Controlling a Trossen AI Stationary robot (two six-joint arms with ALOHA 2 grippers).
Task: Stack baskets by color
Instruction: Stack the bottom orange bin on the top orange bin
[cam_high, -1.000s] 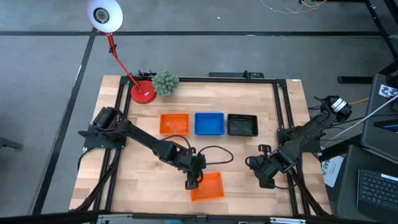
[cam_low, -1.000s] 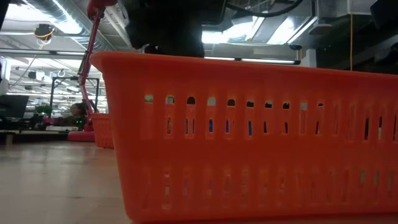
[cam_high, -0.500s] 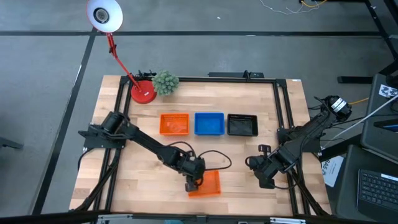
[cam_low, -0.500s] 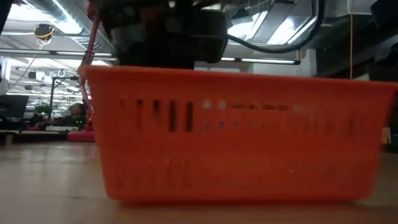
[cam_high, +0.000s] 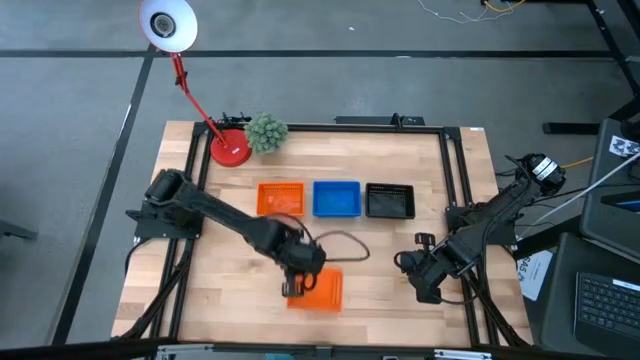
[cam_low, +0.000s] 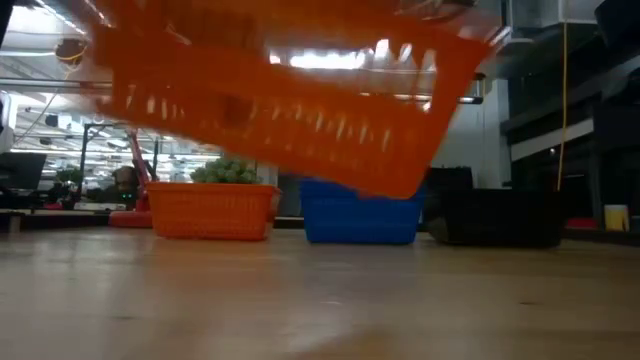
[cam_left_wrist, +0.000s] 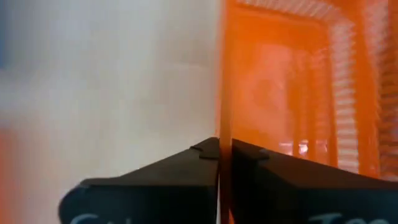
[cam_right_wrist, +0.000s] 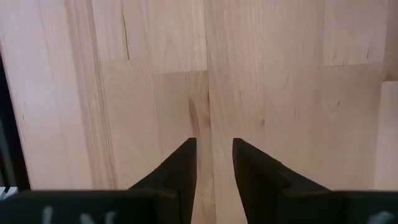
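Observation:
Three baskets stand in a row at mid-table: orange (cam_high: 281, 199), blue (cam_high: 337, 198) and black (cam_high: 389, 201). The low view shows the same row, orange (cam_low: 212, 210), blue (cam_low: 360, 215) and black (cam_low: 495, 218). Nearer the front edge, another orange basket (cam_high: 320, 290) hangs tilted above the wood, with my left gripper (cam_high: 297, 287) shut on it. My right gripper (cam_high: 425, 285) waits at the front right, open over bare wood (cam_right_wrist: 214, 146). My left gripper pinches the orange basket's wall (cam_left_wrist: 224, 118) on the table's left side, with one finger inside the basket and one outside. The fingers come steeply from above. The basket (cam_low: 280, 90) is lifted clear and tilted, its right end hanging lower.
A red lamp base (cam_high: 230, 150) and a fuzzy green ball plant (cam_high: 266, 132) sit at the far left of the table. A cable (cam_high: 340, 245) loops over the wood behind the held basket. Bare wood lies between the row and the front edge.
My left gripper has taken hold of the near orange basket's left wall and risen, drifting a little toward the table's left edge. The basket, which stood on the wood, now hangs clear and tilted, with its left side up.

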